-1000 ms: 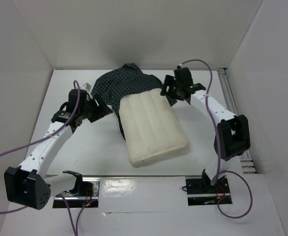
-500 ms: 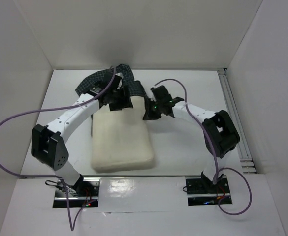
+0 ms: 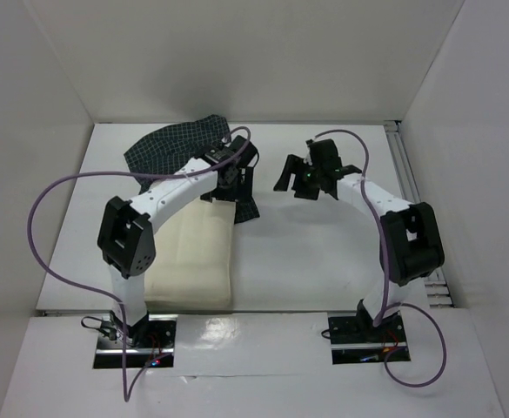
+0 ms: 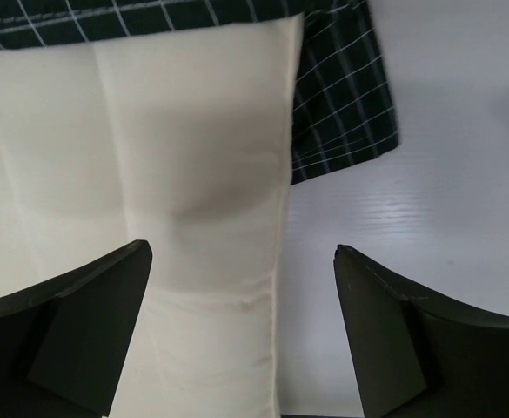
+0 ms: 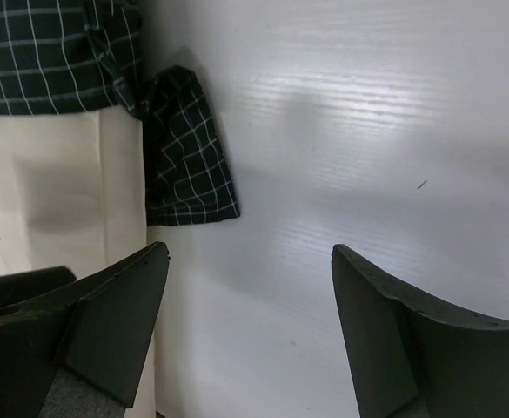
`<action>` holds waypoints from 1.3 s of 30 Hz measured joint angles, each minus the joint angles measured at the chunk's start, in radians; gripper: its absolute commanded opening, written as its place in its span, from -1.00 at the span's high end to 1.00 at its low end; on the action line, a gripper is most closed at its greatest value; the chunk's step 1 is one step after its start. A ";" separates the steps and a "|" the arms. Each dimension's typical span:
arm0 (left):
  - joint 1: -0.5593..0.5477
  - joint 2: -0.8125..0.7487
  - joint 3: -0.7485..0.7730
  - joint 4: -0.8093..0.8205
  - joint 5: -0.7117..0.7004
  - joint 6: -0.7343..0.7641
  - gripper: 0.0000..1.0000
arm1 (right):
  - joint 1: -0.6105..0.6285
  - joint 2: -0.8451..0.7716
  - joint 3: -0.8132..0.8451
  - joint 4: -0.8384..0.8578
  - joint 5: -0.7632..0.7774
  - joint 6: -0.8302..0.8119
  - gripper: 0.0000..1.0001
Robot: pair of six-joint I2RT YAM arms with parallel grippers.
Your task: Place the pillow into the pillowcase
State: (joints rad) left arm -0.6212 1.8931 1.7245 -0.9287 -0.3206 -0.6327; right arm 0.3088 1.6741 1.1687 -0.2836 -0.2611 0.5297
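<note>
The cream pillow (image 3: pixel 189 261) lies left of centre, its long side running toward me. Its far end sits under the edge of the dark checked pillowcase (image 3: pixel 169 150), which is bunched at the back left. One corner of the case (image 3: pixel 247 209) lies flat beside the pillow's right edge. My left gripper (image 3: pixel 230 185) is open and empty above that right edge. In the left wrist view it (image 4: pixel 243 252) straddles the pillow (image 4: pixel 150 174), with the pillowcase (image 4: pixel 345 96) beyond. My right gripper (image 3: pixel 287 172) is open and empty over bare table, right of the case corner (image 5: pixel 184 157).
White walls close the table in at the back and on both sides. A rail (image 3: pixel 411 183) runs along the right edge. The left arm arches over the pillow's left half. Purple cables loop from both arms.
The pillow has slid left and nearer. The left gripper has moved right, to the pillow's right edge. The right gripper has drawn back to the right, off the pillowcase.
</note>
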 measured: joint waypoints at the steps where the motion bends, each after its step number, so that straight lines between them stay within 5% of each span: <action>1: -0.005 0.011 0.000 -0.018 -0.017 0.000 -1.00 | 0.008 0.003 -0.005 0.000 -0.005 -0.002 -0.67; 6: -0.008 0.059 -0.021 -0.044 -0.068 -0.002 -1.00 | 0.027 0.036 -0.016 0.001 -0.037 -0.015 -0.88; 8: -0.005 0.077 -0.047 -0.019 -0.067 -0.003 -0.86 | 0.032 0.060 -0.014 0.002 -0.043 -0.024 -0.88; 12: 0.024 0.101 -0.102 0.034 -0.050 -0.006 0.46 | 0.043 0.150 0.024 0.002 -0.044 -0.046 -0.93; 13: 0.042 0.095 -0.116 0.043 -0.037 -0.007 0.99 | 0.049 0.177 0.038 0.001 -0.045 -0.053 -0.97; 25: 0.286 -0.113 -0.176 0.091 0.267 0.033 1.00 | 0.210 0.336 0.275 0.000 -0.002 -0.206 -1.00; 36: 0.309 -0.127 -0.176 0.091 0.371 0.080 1.00 | 0.236 0.489 0.488 0.031 0.060 -0.322 -1.00; 38: 0.312 -0.127 -0.176 0.091 0.375 0.081 1.00 | 0.238 0.520 0.529 0.039 0.058 -0.342 -0.63; 39: 0.313 -0.127 -0.176 0.091 0.378 0.081 1.00 | 0.238 0.530 0.542 0.042 0.040 -0.348 0.27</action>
State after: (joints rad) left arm -0.3084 1.7657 1.5482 -0.8379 0.0578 -0.5518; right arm 0.5468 2.2044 1.7107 -0.2413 -0.2207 0.1818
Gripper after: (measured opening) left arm 0.040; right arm 0.846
